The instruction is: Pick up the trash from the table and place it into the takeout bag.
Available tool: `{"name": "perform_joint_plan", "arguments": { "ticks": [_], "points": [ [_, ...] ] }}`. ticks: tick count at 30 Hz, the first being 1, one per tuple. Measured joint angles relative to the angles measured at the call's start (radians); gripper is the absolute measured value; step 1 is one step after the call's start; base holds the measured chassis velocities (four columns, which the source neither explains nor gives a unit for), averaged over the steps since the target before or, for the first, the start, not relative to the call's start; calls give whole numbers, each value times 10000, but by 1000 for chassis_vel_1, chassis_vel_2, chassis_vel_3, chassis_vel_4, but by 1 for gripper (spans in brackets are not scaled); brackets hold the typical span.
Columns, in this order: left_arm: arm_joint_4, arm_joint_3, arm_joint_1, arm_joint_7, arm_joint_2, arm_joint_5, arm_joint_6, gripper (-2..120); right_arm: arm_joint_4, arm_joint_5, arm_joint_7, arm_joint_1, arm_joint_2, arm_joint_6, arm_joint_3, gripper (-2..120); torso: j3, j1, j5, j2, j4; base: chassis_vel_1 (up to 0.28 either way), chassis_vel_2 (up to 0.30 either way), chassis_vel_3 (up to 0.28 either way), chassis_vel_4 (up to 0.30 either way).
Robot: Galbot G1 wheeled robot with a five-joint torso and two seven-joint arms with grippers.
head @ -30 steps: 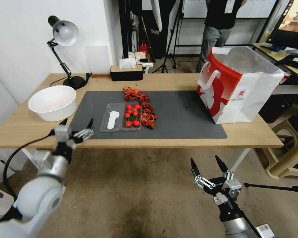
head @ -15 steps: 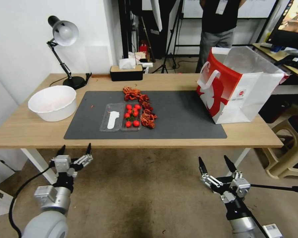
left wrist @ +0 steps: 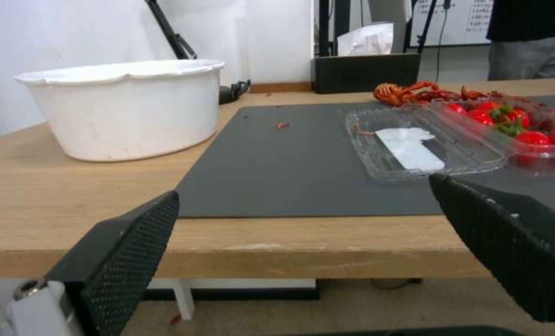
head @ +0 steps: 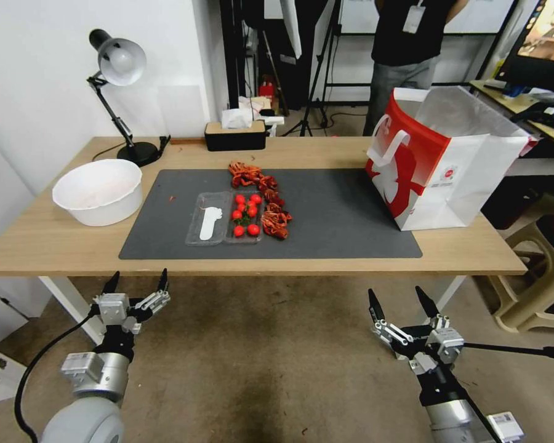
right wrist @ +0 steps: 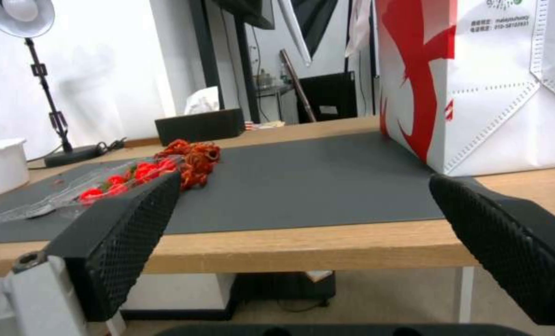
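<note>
On the table (head: 43, 240), on a dark grey mat (head: 345, 215), lies the trash: a clear plastic tray (head: 208, 226) holding red cherry tomatoes (head: 246, 215), and a heap of red crayfish shells (head: 266, 191) beside it. A white bowl (head: 98, 191) stands at the table's left end. At the right end the takeout bag (head: 437, 166) stands upright with its mouth open. Both grippers are in front of the table's front edge, the left gripper (head: 138, 277) and the right gripper (head: 395, 295), each open and holding nothing. The left wrist view faces the bowl (left wrist: 125, 107) and tray (left wrist: 414, 149); the right wrist view faces the bag (right wrist: 476, 84).
A desk lamp (head: 120, 67) and a black tissue box (head: 235, 135) stand along the table's back edge. A beige plastic chair (head: 535, 289) sits to the right of the table. Bare brown floor lies between me and the table.
My left gripper came down and back from over the table's front edge to just in front of it, then settled. The right gripper shifted slightly right. Nothing on the table moved.
</note>
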Motion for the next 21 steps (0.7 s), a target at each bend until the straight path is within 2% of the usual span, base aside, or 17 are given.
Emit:
{"name": "perform_joint_plan", "arguments": {
  "ticks": [21],
  "points": [
    [-1,5,-20,2,11,-15,29,100,7,-4,6,-1,-5,0,-10,100,1,-1,0,0,0,0,0,0,0]
  ]
}}
